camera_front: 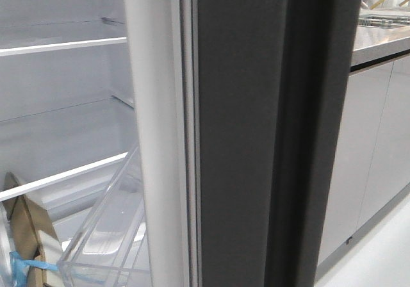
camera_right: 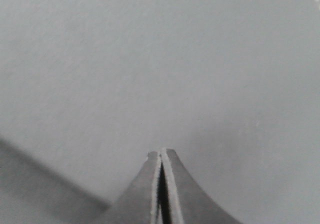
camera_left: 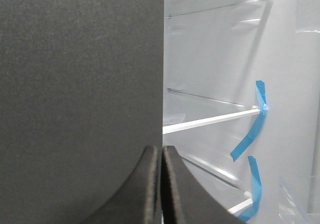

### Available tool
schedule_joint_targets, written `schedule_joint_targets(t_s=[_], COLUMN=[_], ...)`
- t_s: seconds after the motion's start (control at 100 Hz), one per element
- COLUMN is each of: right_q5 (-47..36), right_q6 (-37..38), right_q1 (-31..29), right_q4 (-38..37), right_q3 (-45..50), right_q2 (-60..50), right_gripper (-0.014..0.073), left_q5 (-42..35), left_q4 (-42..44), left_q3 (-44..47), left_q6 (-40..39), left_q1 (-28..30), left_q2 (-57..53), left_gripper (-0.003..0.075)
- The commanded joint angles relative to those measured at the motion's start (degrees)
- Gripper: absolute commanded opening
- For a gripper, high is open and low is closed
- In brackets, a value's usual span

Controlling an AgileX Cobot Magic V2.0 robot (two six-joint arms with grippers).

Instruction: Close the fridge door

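Fridge door (camera_front: 240, 133) edge-on, blocking ahead

Lighting even and bright, diffuse, no hard shadows. White fridge interior (camera_front: 64, 107) well lit, slightly washed out. Fridge door (camera_front: 243, 139) matte, grainy, no glare. Countertop (camera_front: 384, 40) shows a soft sheen. Right wrist view is soft, its pale grey surface near featureless; fingertips blurred in both wrist views.

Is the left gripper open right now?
No, in the left wrist view the left gripper has its two dark fingers pressed together beside the fridge door.
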Motion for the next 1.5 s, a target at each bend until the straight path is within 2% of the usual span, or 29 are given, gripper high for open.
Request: schedule_joint_targets(t_s=[0.0, 0.51, 0.69, 1.15, 1.33, 1.49], right_q5=[-4.6, -2.4, -0.7, 5.3, 6.8, 6.7], right_q6=[-0.8, -9.1, -13.8, -16.4, -19.4, -22.7], right_q1=[-0.2, -0.2, -0.2, -0.2, -0.2, -0.2], right_q4=[0.2, 12.3, 20.7, 28.4, 33.2, 34.6], right_q3=[-2.0, -1.9, -1.9, -1.9, -1.9, -1.9], right_q2=[2.3, 9.2, 10.5, 11.9, 13.3, 14.6], right_gripper=[-0.0046, -0.0046, -0.0046, -0.0046, -0.0046, -0.0046], left_q5=[-4.3, -4.3, -4.3, -4.3, -4.3, -4.3], left_q4=[-0.2, -0.2, -0.2, -0.2, -0.2, -0.2], left_q3=[2.0, 2.0, 2.0, 2.0, 2.0, 2.0], left_q6=[-0.2, -0.2, -0.2, -0.2, -0.2, -0.2], left_q1=[-0.1, -0.1, -0.1, -0.1, -0.1, -0.1], left_q2=[-0.6, -0.6, -0.6, -0.6, -0.6, -0.6], left_gripper=[-0.0020, -0.0020, -0.0020, -0.0020, -0.0020, -0.0020])
